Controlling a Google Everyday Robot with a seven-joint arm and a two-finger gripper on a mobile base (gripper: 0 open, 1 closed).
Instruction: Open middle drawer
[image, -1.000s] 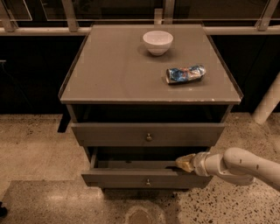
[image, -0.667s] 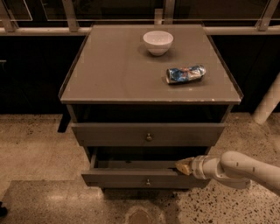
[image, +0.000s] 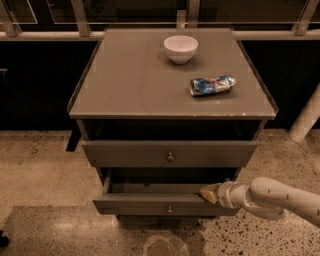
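Note:
The grey cabinet shows two drawer fronts, each with a small round knob. The upper front (image: 170, 153) sits a little forward. The middle drawer (image: 150, 204) is the lower one, pulled out further so its dark inside shows; its knob (image: 169, 209) is at centre. No third drawer front shows. My gripper (image: 208, 193), with tan tips on a white arm coming in from the right, rests at the top edge of the middle drawer's front, right of the knob.
On the cabinet top (image: 125, 85) stand a white bowl (image: 180, 48) and a crumpled blue drink can (image: 212, 85). A railing and dark glass run behind. A white post (image: 306, 120) stands at the right. Speckled floor surrounds the cabinet.
My gripper has slid slightly down and toward the front along the middle drawer's edge. The drawer's position has hardly changed.

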